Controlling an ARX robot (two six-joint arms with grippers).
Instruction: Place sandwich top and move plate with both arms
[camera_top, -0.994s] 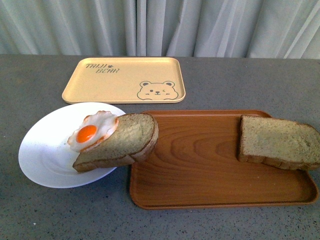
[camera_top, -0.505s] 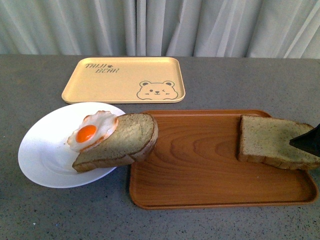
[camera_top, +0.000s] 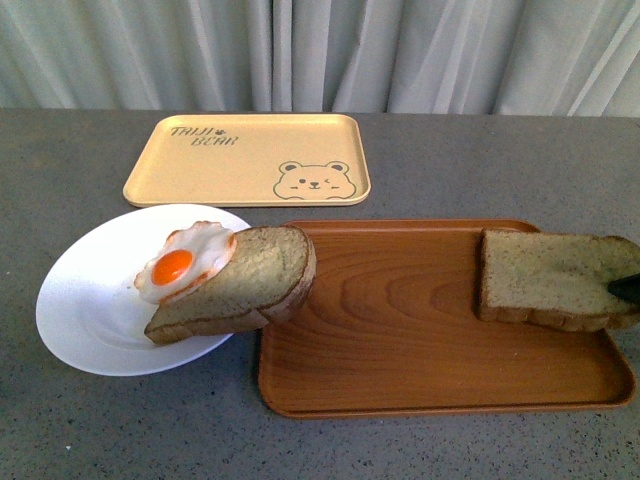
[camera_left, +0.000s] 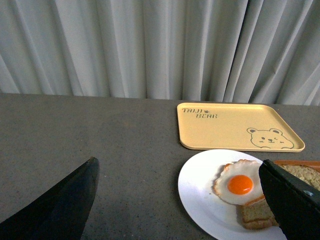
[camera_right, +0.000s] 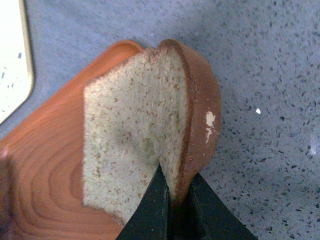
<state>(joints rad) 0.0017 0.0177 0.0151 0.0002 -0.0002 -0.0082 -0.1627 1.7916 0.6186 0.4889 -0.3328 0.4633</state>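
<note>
With the right hand (camera_right: 176, 182) clenched on the crust edge of the sandwich top (camera_top: 545, 275), at the right end of the wooden tray (camera_top: 400, 350), I would lift slowly and keep it level, since this edge grip may let it sag.

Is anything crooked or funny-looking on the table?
Yes. The rounded bread slice lies askew, bridging the plate and the wooden tray, with the fried egg overhanging its end. The sandwich top has a white chip on its crust.
</note>
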